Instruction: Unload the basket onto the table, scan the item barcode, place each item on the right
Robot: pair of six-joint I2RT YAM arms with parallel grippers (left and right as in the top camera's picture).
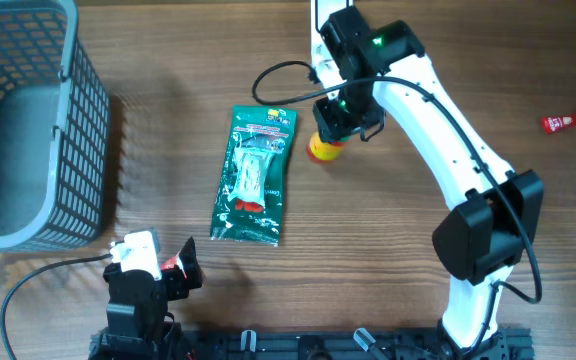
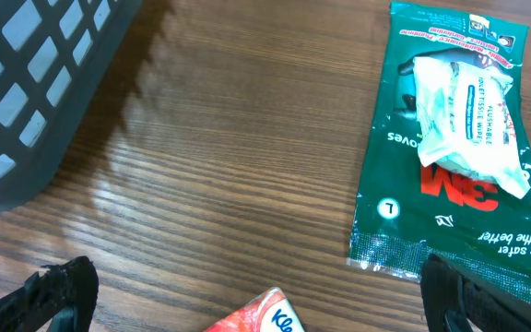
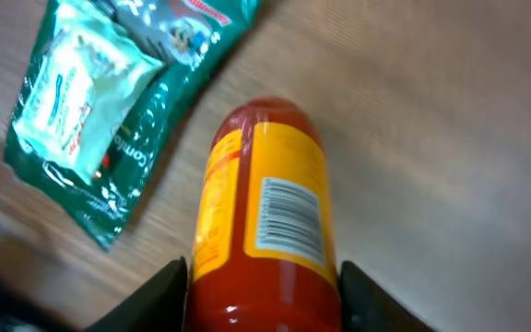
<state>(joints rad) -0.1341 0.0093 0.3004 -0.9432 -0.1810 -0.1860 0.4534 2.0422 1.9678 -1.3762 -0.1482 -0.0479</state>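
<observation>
Nearby, at the near left, the left gripper [image 1: 168, 268] stands wide open over a red-and-white packet [image 2: 264, 318]. Farther in, a green glove pouch [image 1: 255, 175] lies flat mid-table. Just right of it, the right gripper [image 1: 340, 120] opens around the red-and-yellow bottle [image 3: 265, 212], whose barcode [image 3: 289, 217] faces the wrist camera. A grey basket [image 1: 88, 120] sits far left.

Wood table [image 1: 368, 285]: grey basket [image 1: 90, 150] far L, green pkt [image 1: 256, 175] mid, red tube [image 1: 571, 120] far R.
</observation>
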